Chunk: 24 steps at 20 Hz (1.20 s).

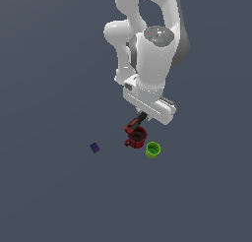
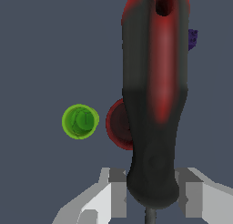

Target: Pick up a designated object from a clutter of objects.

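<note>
The grey floor (image 1: 49, 64) bears a red mug (image 1: 136, 137), green cup (image 1: 153, 149) and purple block (image 1: 94, 147).

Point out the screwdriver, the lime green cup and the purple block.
screwdriver (image 2: 157, 95): wrist view, middle of its red-and-black handle.
lime green cup (image 1: 153, 149): exterior view, its open top.
purple block (image 1: 94, 147): exterior view, its upper face.

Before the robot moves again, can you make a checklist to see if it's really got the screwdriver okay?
1. Screwdriver sits between the two fingers of the gripper: ok, the wrist view shows its red-and-black handle filling the gap.
2. Fingers pressing on the handle: ok, they sit against both sides.
3. Screwdriver lifted off the floor: cannot tell from these views.
4. Dark red mug out of the way: not ok, it sits right under the handle in the exterior view.
5. Lime green cup apart from the gripper: ok.
6. Purple block far off to the side: ok.
</note>
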### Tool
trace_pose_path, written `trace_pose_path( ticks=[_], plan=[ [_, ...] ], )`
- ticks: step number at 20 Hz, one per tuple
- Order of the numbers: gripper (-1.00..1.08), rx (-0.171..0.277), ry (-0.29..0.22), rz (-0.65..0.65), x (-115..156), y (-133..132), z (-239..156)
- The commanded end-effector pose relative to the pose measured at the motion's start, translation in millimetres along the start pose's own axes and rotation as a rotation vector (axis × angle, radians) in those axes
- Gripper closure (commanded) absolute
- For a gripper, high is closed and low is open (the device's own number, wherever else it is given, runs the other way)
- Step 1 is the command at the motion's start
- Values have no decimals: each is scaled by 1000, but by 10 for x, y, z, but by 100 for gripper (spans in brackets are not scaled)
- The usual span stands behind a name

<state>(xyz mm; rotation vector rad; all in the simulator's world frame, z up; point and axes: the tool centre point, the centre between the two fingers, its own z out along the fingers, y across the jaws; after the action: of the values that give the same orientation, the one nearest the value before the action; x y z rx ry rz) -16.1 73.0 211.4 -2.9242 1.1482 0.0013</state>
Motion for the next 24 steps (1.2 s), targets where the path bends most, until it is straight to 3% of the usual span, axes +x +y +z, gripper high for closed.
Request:
trace_pose_path(
  ticks=[1, 15, 24],
  plan=[
    [108, 0, 3, 0, -205, -46, -235],
    [108, -1, 5, 0, -1305, -340, -1480],
    [108, 0, 2, -1, -1735, -490, -1976]
  ],
)
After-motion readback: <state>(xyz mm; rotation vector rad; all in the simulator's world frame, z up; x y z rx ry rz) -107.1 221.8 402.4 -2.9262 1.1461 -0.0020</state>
